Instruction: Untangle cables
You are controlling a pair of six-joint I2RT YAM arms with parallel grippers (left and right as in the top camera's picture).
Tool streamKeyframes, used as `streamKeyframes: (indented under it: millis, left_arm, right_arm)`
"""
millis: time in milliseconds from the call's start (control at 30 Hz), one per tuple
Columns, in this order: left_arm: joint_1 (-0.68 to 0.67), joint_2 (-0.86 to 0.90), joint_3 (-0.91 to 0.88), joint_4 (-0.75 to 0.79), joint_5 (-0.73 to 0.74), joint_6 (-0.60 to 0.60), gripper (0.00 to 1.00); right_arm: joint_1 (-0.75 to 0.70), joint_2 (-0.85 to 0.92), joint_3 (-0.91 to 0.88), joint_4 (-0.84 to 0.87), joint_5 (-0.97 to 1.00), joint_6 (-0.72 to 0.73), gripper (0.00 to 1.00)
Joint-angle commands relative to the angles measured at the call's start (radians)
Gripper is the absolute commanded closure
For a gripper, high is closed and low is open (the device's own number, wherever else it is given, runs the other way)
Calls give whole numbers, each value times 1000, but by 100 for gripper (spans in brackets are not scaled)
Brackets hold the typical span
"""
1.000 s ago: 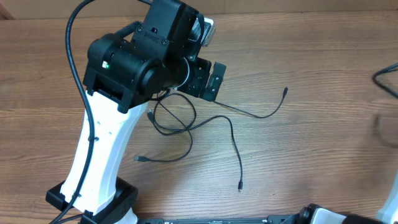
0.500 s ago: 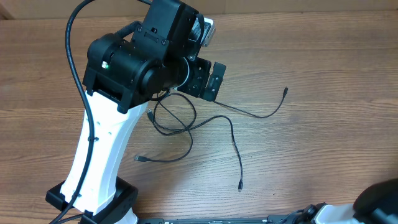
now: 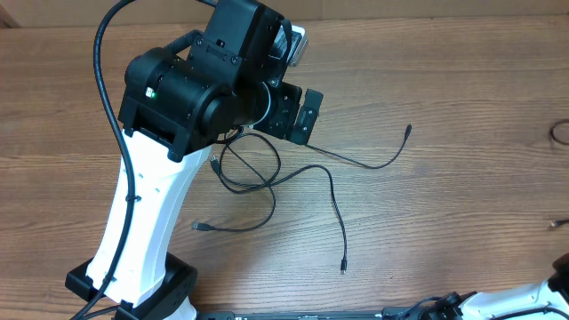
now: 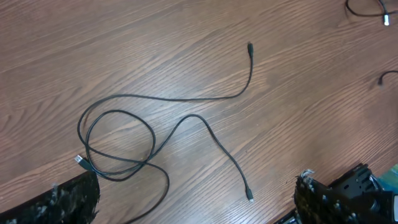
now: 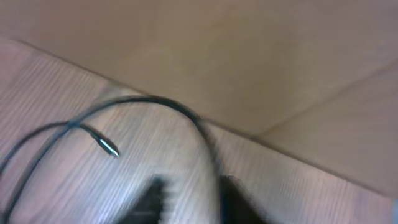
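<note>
Thin black cables point(image 3: 253, 173) lie tangled on the wooden table just below my left gripper point(image 3: 298, 114). One strand runs right to a plug point(image 3: 408, 130), another down to a plug point(image 3: 343, 265). From the left wrist, the looped cables point(image 4: 118, 143) lie ahead of my open left gripper point(image 4: 199, 211), which holds nothing. Another cable point(image 3: 558, 133) lies at the table's right edge. The right wrist view is blurred: a cable point(image 5: 155, 102) with a silver tip point(image 5: 107, 146) curves down beside my right gripper point(image 5: 196, 199), whose dark fingers stand apart.
The left arm's white base point(image 3: 142, 240) and thick black cord point(image 3: 107, 80) fill the left side. Part of the right arm point(image 3: 507, 304) shows at the bottom right corner. A brown wall or box point(image 5: 249, 56) rises behind the table edge in the right wrist view.
My right arm has swung from the table's right edge down to the bottom right corner, and its jaws have parted. A cable now lies at the right edge. The left arm has not moved.
</note>
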Motion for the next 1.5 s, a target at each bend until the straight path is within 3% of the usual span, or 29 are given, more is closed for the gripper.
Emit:
streamKeyframes:
  millis: [0, 167, 367, 467, 600, 800, 1100, 1300, 1467]
  left_arm:
    - [-7, -5, 4, -2, 3, -17, 1]
    - [-7, -5, 4, -2, 3, -17, 0]
    - [-7, -5, 4, -2, 3, -17, 1]
    - [-7, -5, 4, -2, 3, -17, 0]
    - [-7, -5, 4, -2, 3, -17, 1]
    - [-7, -5, 4, -2, 3, -17, 0]
    - [-7, -5, 4, -2, 3, -17, 1]
    - [-7, -5, 4, -2, 3, -17, 1]
    - [-7, -5, 4, -2, 3, -17, 0]
  right_arm:
    - [18, -19, 20, 24, -85, 24, 0]
    - [21, -35, 68, -44, -1, 137, 0]
    - [19, -67, 195, -257, 168, 299, 0]
    - [19, -84, 286, -417, 249, 447, 0]
    - [21, -106, 373, -556, 241, 543, 0]
    - [62, -212, 409, -642, 60, 542, 0]
    - [341, -492, 409, -681, -382, 477, 0]
    - [583, -521, 409, -899, -387, 403, 0]
    - [694, -529, 408, -1016, -372, 373, 0]
